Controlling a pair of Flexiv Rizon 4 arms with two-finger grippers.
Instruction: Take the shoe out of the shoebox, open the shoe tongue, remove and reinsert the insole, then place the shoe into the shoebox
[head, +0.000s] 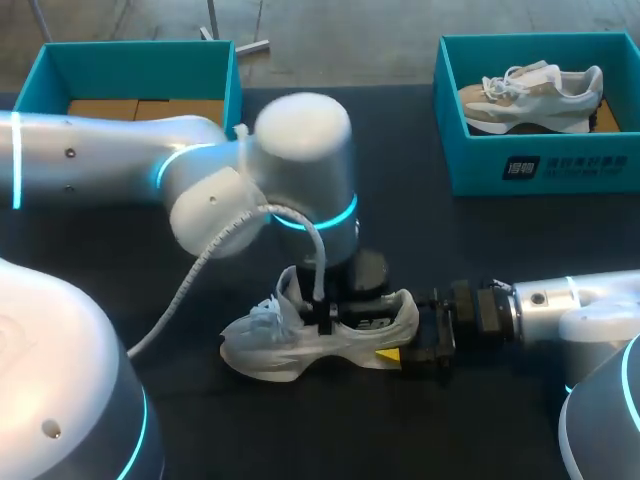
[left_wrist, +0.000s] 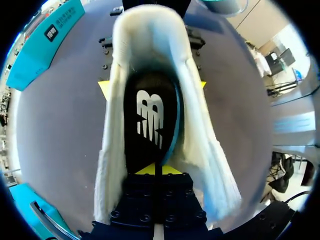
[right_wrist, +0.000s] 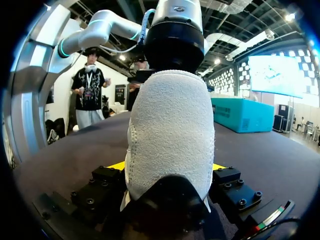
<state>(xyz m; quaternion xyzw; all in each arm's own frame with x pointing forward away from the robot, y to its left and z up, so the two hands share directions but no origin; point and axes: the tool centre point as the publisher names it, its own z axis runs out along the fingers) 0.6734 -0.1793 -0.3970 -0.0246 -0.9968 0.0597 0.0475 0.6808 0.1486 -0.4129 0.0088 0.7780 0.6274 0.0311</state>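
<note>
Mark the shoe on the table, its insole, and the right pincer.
shoe (head: 290, 352): head view, side of the upper.
insole (left_wrist: 150, 117): left wrist view, its dark middle inside the shoe.
right pincer (right_wrist: 169, 166): right wrist view, midway between its tips, at the heel.

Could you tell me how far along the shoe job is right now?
Done: the shoe is out on the table. In hand: the right gripper clamps its heel while the left gripper appears to pinch the insole inside it. Left: finishing the insole step, then returning the shoe to the shoebox.
</note>
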